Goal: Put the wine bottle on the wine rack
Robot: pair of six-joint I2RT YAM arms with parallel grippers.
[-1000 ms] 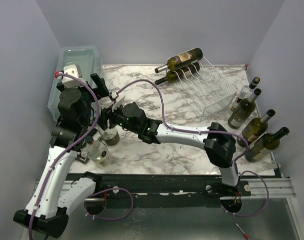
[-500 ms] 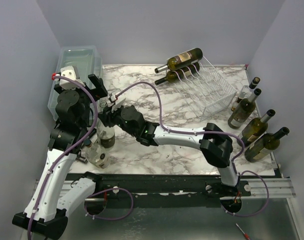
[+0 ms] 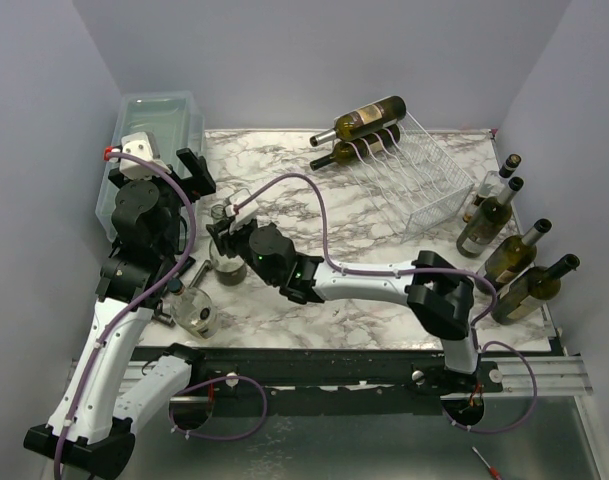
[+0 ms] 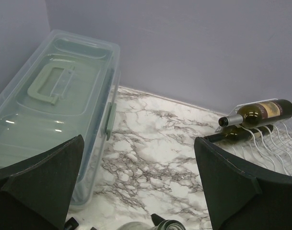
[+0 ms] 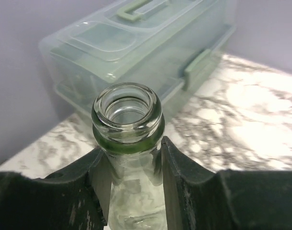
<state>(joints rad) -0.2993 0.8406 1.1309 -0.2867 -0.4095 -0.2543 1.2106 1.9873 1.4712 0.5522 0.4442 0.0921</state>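
Since a second earlier, the right claw (image 5: 129, 163) had closed in from a wider gap, and its arm had swung a little nearer along the table (image 3: 314, 205). Its two fingers (image 5: 95, 175) were pressed against opposite sides of the neck of the wine bottle (image 5: 128, 112), just under the thick lip. The bottle stood upright at the left side of the table, uncorked, near the plastic bin (image 3: 154, 120) and just beside another clear bottle (image 3: 197, 312).

The left claw (image 4: 141, 191) hung wide open with nothing between its fingers, above that same corner.

The wine rack (image 3: 424, 190) sat well apart at the far right, with two dark bottles (image 3: 364, 118) already lying at its left end and the other channels free.

The bottle was clear greenish glass: stiff, smooth, and probably slippery against hard fingers. It looked empty, so fairly light, though most of its weight sat well below the grip. Held by the neck it would likely swing or twist when tipped over to lie flat. The lip gave a good stop against sliding out. A knock against the wire or a drop could crack it.
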